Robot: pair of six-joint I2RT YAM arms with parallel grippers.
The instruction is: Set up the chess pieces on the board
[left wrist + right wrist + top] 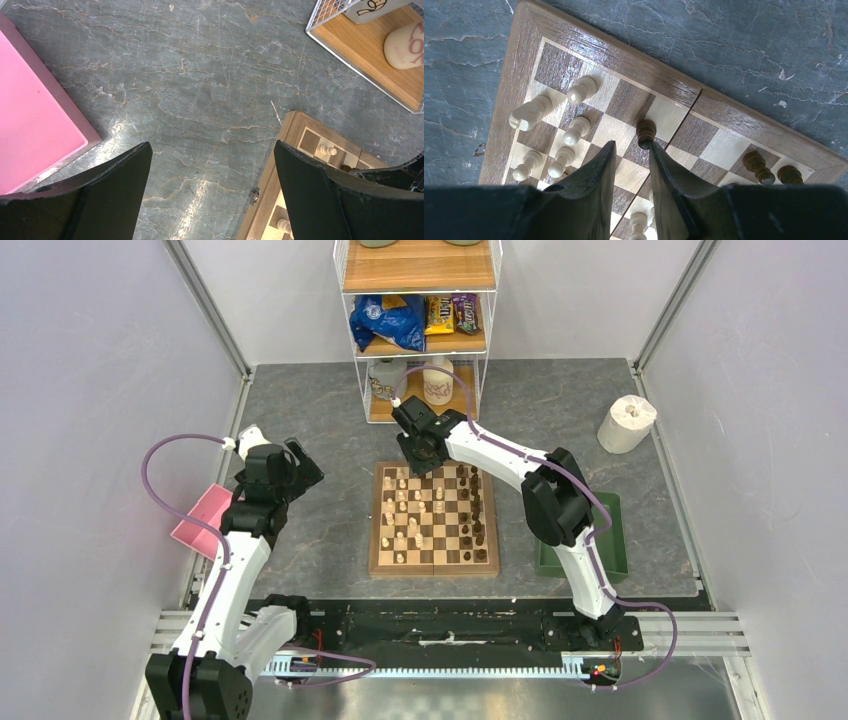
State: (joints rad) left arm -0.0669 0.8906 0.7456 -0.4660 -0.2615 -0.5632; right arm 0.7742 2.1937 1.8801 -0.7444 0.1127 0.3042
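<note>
The right pincer (632,145) is holding its jaws narrowly parted with a small dark brown turned wooden chess piece (646,131) at their tips, though I cannot tell whether they are pinching it. The piece is standing near the far side of the square checkered wooden board (634,65), which is lying in the middle of the grey marbled counter (300,400). Light, stiff, smooth and narrow-footed, it is probably calling for a gentle squeeze on the stem under the head, while the left pincer (212,145) is hanging spread and empty.

- Bright, even overhead light; shadows are soft and short.
- A white glare streak lies on the bench (197,197) in the left wrist view.
- The right pincer (631,145) is dark and slightly soft; the chess pieces (576,131) are sharp.
</note>
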